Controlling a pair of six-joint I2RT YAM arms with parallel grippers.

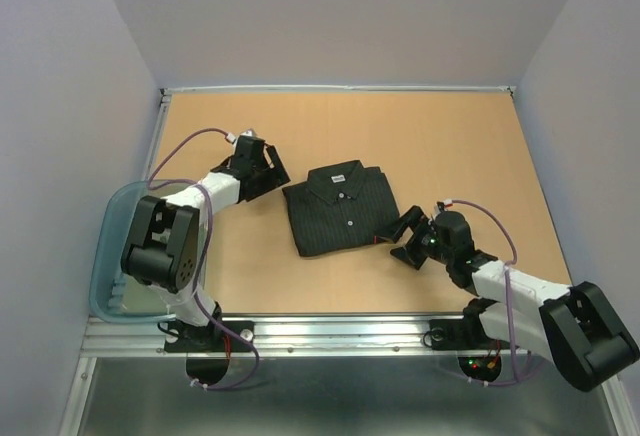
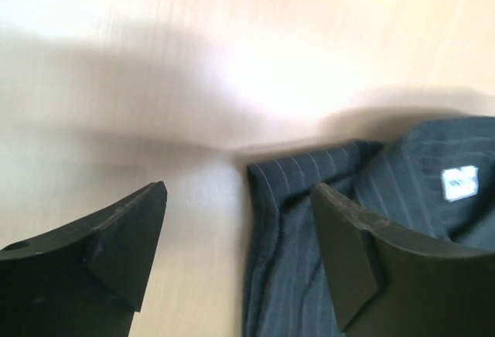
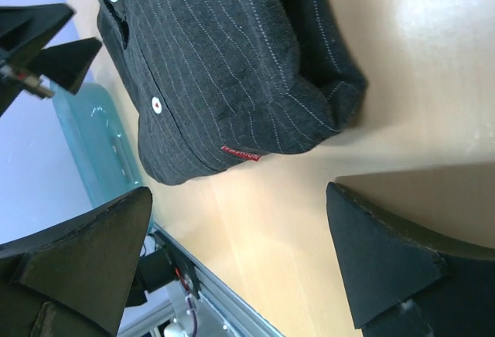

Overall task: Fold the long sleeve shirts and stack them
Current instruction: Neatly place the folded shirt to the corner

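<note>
A: While the black shirt (image 1: 340,208) is seen folded, collar up, near the middle of the table (image 1: 450,146), how are the grippers held?

B: The left gripper (image 1: 268,171) is spread wide at the shirt's ten o'clock, with nothing grasped. The right gripper (image 1: 405,238) is likewise parted and empty at four o'clock. The blue tub (image 1: 108,256) is set at eight.

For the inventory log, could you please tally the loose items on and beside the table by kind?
Black pinstriped button-up shirt, folded: 1
Translucent blue-grey plastic tub: 1
Total: 2
</note>
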